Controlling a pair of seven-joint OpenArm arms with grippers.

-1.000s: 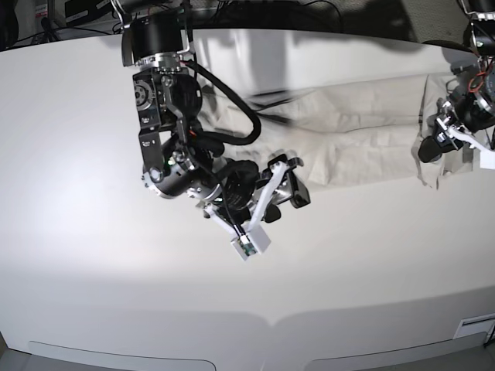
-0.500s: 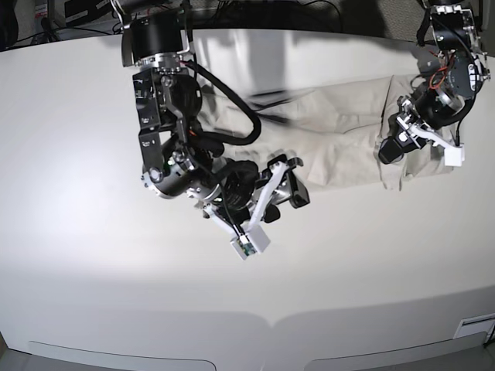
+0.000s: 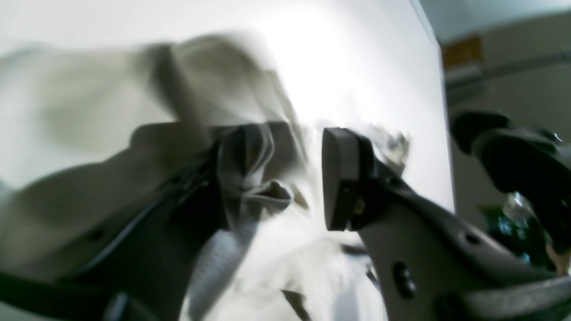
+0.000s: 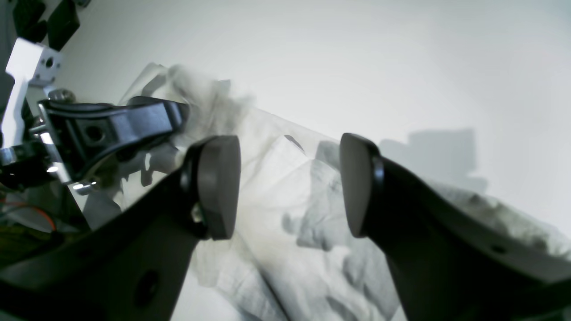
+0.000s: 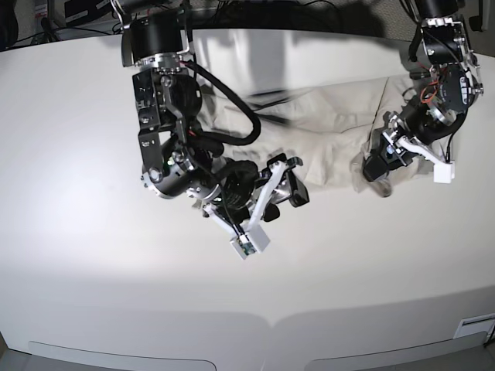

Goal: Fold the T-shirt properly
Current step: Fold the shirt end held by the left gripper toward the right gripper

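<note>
My left gripper (image 5: 380, 165) stood apart at the T-shirt (image 5: 325, 124) end (blurred, cloth perhaps draped on one finger); long axis ran toward my open, empty right gripper (image 5: 288, 182).

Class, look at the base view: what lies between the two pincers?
The T-shirt, spread on the white tabletop, spans from the right pincer to the left pincer.

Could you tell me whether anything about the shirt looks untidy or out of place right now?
Yes. The T-shirt is not flat: its end by the left gripper is bunched into a crumpled flap, with wrinkled cloth lying against one finger. Nothing looks torn.
</note>
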